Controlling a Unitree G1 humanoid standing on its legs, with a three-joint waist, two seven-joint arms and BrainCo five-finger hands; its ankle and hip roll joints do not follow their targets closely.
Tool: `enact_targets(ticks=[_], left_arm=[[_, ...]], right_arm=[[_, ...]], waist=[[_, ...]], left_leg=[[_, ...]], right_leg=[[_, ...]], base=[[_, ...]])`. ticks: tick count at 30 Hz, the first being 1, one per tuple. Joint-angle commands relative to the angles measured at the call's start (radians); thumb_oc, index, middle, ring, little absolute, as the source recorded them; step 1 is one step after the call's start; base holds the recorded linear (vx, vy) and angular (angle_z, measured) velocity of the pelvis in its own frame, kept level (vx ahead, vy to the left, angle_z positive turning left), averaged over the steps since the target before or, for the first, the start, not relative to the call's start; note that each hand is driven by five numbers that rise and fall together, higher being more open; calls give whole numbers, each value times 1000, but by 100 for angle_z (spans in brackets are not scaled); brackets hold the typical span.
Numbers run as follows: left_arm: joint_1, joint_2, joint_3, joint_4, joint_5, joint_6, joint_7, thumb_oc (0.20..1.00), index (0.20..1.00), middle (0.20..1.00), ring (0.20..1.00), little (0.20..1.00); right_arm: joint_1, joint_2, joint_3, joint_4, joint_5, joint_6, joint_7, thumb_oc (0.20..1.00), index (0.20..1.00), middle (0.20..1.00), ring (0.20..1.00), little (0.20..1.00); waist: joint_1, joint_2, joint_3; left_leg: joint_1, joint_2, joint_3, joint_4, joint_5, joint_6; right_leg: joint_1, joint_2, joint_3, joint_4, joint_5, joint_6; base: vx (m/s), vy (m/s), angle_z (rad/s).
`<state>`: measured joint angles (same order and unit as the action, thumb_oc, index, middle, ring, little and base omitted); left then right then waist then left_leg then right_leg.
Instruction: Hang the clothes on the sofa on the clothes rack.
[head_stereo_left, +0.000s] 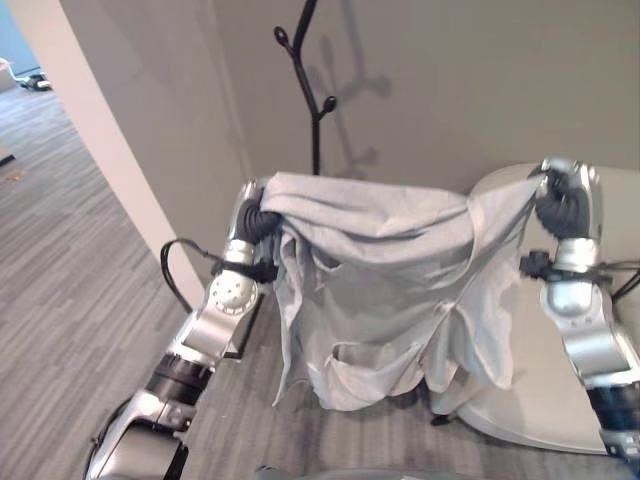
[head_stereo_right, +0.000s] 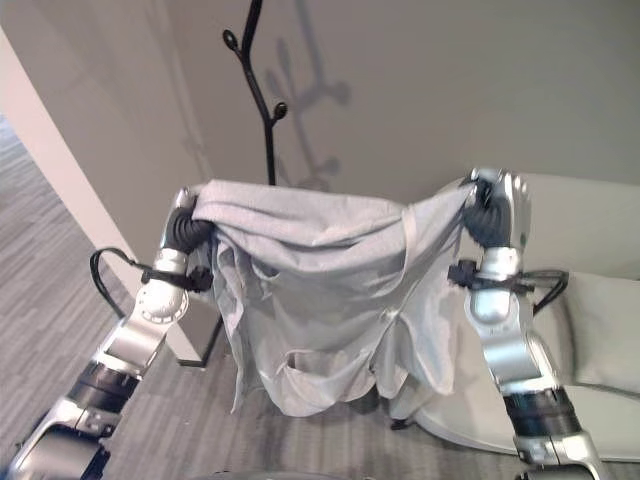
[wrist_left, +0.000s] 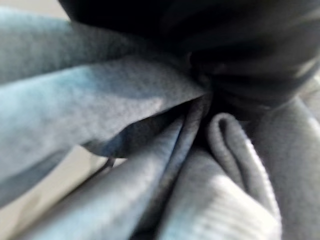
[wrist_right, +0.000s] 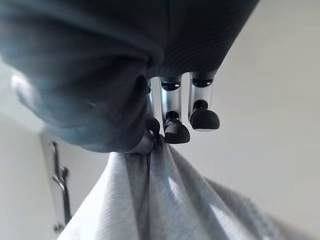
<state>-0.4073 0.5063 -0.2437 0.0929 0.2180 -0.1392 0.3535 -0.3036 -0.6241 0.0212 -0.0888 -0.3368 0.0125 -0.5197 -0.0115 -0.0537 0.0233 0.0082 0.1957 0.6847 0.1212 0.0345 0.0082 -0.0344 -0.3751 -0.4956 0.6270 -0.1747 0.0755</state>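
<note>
Grey garment (head_stereo_left: 385, 290) held up mid-frame, spread between both hands, lower part hanging loose and bunched above the carpeted floor (head_stereo_left: 70, 260).

Left hand (head_stereo_left: 256, 215), centre-left of frame: clenched on one upper corner of the garment; left wrist view shows cloth gathered tight against the dark cover.

Right hand (head_stereo_right: 495, 212), centre-right: fingers (wrist_right: 176, 116) curled, pinching the other upper corner; cloth drops away below them.

Black clothes rack (head_stereo_left: 312, 95), top centre, stands against the grey wall behind the garment, bare pegs above the cloth.

Pale sofa (head_stereo_right: 600, 300) at right edge, behind the right arm.
</note>
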Motion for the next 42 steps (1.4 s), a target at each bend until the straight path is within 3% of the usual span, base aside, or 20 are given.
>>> enact_targets(ticks=[1, 4, 7, 11, 12, 13, 18, 22, 25, 27, 28, 30, 31, 32, 33, 36, 37, 39, 42], left_arm=[[-19, 37, 29, -64, 27, -47, 21, 200, 200, 200, 200, 200], [-29, 14, 7, -58, 27, -61, 7, 200, 200, 200, 200, 200], [0, -20, 4, -55, 18, -68, -17, 200, 200, 200, 200, 200], [19, -48, -7, -43, 21, -77, -32, 200, 200, 200, 200, 200], [20, -57, -8, -35, 26, -77, -34, 200, 200, 200, 200, 200], [20, -59, -11, -34, 27, -78, -33, 200, 200, 200, 200, 200], [-41, -87, -41, 17, 40, -79, -10, 200, 200, 200, 200, 200], [-109, -102, -70, 45, 70, -75, 23, 200, 200, 200, 200, 200], [-137, -106, -61, 50, 63, -71, 51, 200, 200, 200, 200, 200], [-160, -111, -66, 42, 52, -77, 65, 200, 200, 200, 200, 200], [-160, -111, -66, 42, 52, -77, 65, 200, 200, 200, 200, 200], [-160, -106, -65, 14, 44, -85, 74, 200, 200, 200, 200, 200], [-159, -107, -60, 6, 41, -85, 74, 200, 200, 200, 200, 200], [-155, -105, -54, -6, 45, -84, 73, 200, 200, 200, 200, 200], [-131, -94, -33, -25, 69, -83, 70, 200, 200, 200, 200, 200], [-93, -68, -14, -42, 93, -79, 76, 200, 200, 200, 200, 200], [-93, -45, 2, -38, 118, -72, 76, 200, 200, 200, 200, 200], [-115, -26, -5, -17, 152, -65, 81, 200, 200, 200, 200, 200], [-206, -4, -63, 40, 205, -55, 93, 200, 200, 200, 200, 200]], right_arm=[[-65, -17, -97, 2, -36, 2, -41, 200, 200, 200, 200, 200], [-57, -29, -121, -15, -34, -6, -47, 200, 200, 200, 200, 200], [-9, -28, -146, -42, -53, -2, -35, 200, 200, 200, 200, 200], [39, -18, -167, -64, -74, 8, -32, 200, 200, 200, 200, 200], [60, -16, -186, -71, -87, 17, -40, 200, 200, 200, 200, 200], [67, -15, -189, -76, -89, 19, -39, 200, 200, 200, 200, 200], [112, -33, -252, -112, -150, 41, -62, 200, 200, 200, 200, 200], [127, -68, -284, -130, -177, 35, -62, 200, 200, 200, 200, 200], [113, -97, -280, -128, -178, 22, -60, 200, 200, 200, 200, 200], [88, -131, -269, -118, -160, -6, -66, 200, 200, 200, 200, 200], [86, -132, -268, -117, -160, -7, -67, 200, 200, 200, 200, 200], [72, -163, -267, -114, -142, -44, -72, 200, 200, 200, 200, 200], [77, -168, -273, -116, -143, -46, -73, 200, 200, 200, 200, 200], [87, -170, -280, -116, -146, -48, -74, 200, 200, 200, 200, 200], [97, -173, -288, -127, -161, -51, -72, 200, 200, 200, 200, 200], [111, -172, -297, -129, -188, -42, -81, 200, 200, 200, 200, 200], [123, -182, -315, -110, -198, -27, -91, 200, 200, 200, 200, 200], [131, -228, -335, -65, -226, 4, -108, 200, 200, 200, 200, 200], [94, -313, -321, 38, -218, 32, -124, 200, 200, 200, 200, 200]], waist=[[-12, -8, -23], [-34, 12, -21], [-69, 21, -11], [-102, 13, 1], [-120, 11, 4], [-119, 11, 4], [-153, 6, -9], [-162, -14, -23], [-162, -11, -30], [-160, -3, -27], [-162, -1, -28], [-141, -18, -11], [-136, -26, -8], [-136, -23, -11], [-121, -35, -10], [-121, -42, -21], [-131, -28, -44], [-138, -19, -66], [-142, -9, -77]], left_leg=[[2, -25, -15, -117, 79, -53], [57, -87, -43, -169, 60, -41], [131, -131, -79, -204, 18, -31], [177, -157, -105, -205, -32, -28], [201, -164, -121, -201, -56, -29], [200, -166, -122, -199, -60, -26], [244, -172, -175, -158, -126, -37], [264, -174, -187, -111, -167, -44], [267, -131, -207, -64, -170, -68], [204, -70, -242, 63, -131, -103], [199, -66, -244, 69, -134, -104], [96, 17, -273, 263, -37, -154], [74, 42, -250, 269, -5, -163], [63, 80, -239, 255, -8, -181], [25, 114, -199, 190, -9, -177], [30, 142, -172, 92, 63, -198], [58, 131, -148, 2, 51, -192], [81, 127, -125, -29, 102, -212], [106, 108, -108, -65, 94, -210]], right_leg=[[74, -16, 104, -124, 252, 133], [32, 62, 79, -239, 180, 102], [-39, 100, 92, -379, 213, 103], [-76, 86, 127, -518, 324, 148], [-100, 74, 167, -570, 357, 165], [-94, 73, 166, -581, 366, 169], [-100, 54, 285, -666, 428, 186], [-78, 52, 293, -648, 409, 182], [-65, 84, 276, -620, 363, 164], [-41, 124, 250, -623, 330, 131], [-41, 126, 247, -623, 330, 130], [9, 161, 209, -629, 274, 76], [26, 162, 191, -632, 257, 68], [51, 176, 174, -639, 229, 67], [87, 181, 148, -648, 216, 58], [117, 205, 143, -674, 204, 53], [130, 223, 140, -699, 196, 57], [151, 229, 136, -710, 195, 58], [151, 223, 132, -710, 199, 65]], base=[[321, 323, 22], [254, 171, 36], [239, 58, 53], [221, -39, 53], [183, -34, 63], [288, -93, 60], [286, -134, 30], [308, -246, 60], [229, -279, 21], [154, -293, 17], [174, -319, 12], [134, -311, 23], [121, -222, 39], [167, -161, 72], [195, -148, 72], [100, -92, 48], [111, -14, -2], [123, 14, -3], [42, 14, 10]])
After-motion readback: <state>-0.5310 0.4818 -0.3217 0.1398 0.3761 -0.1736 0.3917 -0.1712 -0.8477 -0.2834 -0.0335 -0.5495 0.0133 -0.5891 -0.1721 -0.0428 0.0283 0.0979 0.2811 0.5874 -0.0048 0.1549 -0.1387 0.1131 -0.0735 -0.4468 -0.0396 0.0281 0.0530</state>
